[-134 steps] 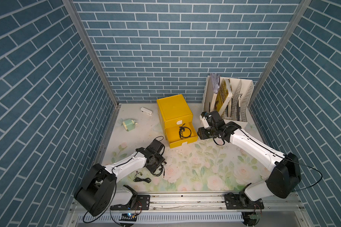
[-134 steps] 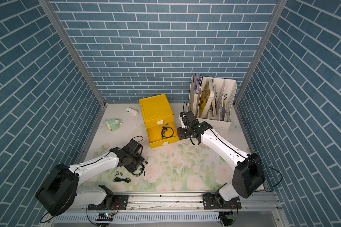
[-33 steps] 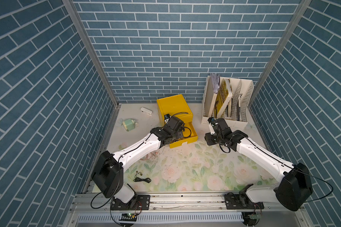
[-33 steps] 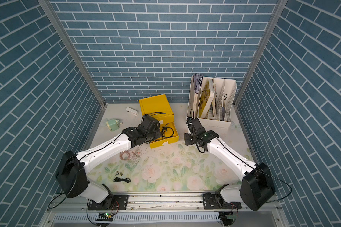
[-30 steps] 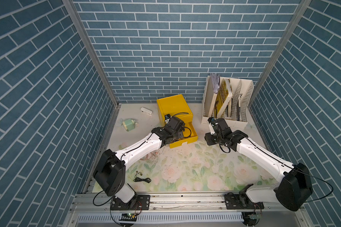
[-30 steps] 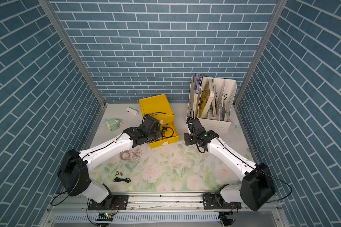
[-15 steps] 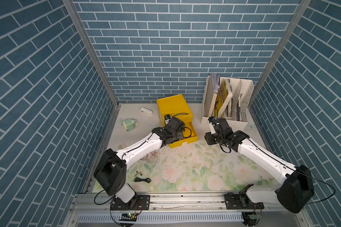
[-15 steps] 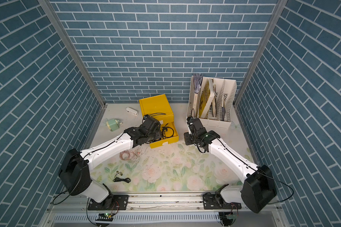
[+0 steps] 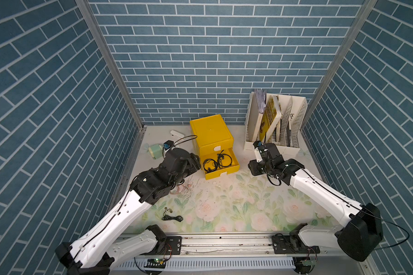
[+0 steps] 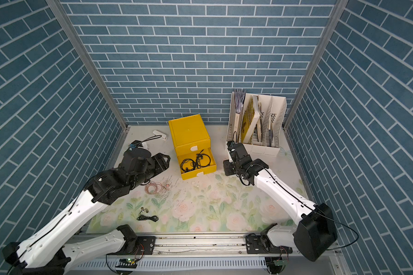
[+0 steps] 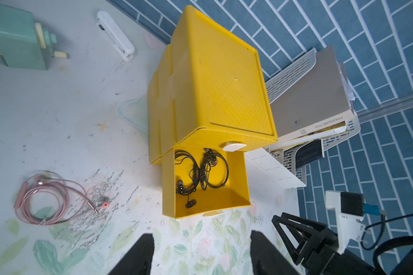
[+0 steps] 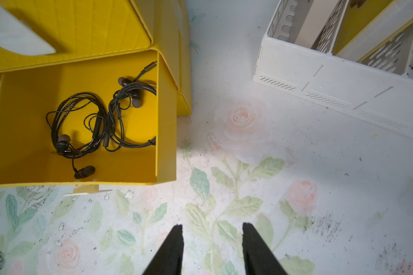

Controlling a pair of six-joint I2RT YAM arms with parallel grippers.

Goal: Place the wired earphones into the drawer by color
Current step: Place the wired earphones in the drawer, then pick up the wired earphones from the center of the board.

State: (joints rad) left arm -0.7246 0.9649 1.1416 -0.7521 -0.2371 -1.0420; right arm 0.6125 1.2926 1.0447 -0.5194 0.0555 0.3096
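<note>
The yellow cabinet's bottom drawer (image 9: pixel 215 175) (image 10: pixel 196 175) stands pulled out; two coils of black wired earphones (image 9: pixel 216 162) (image 10: pixel 196 162) (image 11: pixel 200 173) (image 12: pixel 93 126) lie inside. My left gripper (image 10: pixel 163 164) (image 11: pixel 202 238) hangs open and empty just left of the drawer. To the drawer's right my right gripper (image 9: pixel 252 166) (image 12: pixel 212 226) hovers low over the mat, open and empty. A pinkish-copper earphone coil (image 10: pixel 154 187) (image 11: pixel 43 197) lies on the mat under my left wrist. Another black earphone set (image 9: pixel 172 217) (image 10: pixel 147 217) lies near the front.
A white slotted file rack (image 9: pixel 274 126) with books stands at the back right, close behind my right arm. A mint-green device (image 9: pixel 155 151) and a small white case (image 9: pixel 177 134) lie at the back left. The upper drawer, with a white tab (image 9: pixel 217 148), is shut.
My left gripper opened over the drawer, let a black earphone coil fall in beside the one there, then drew back to the left. The right arm barely moved.
</note>
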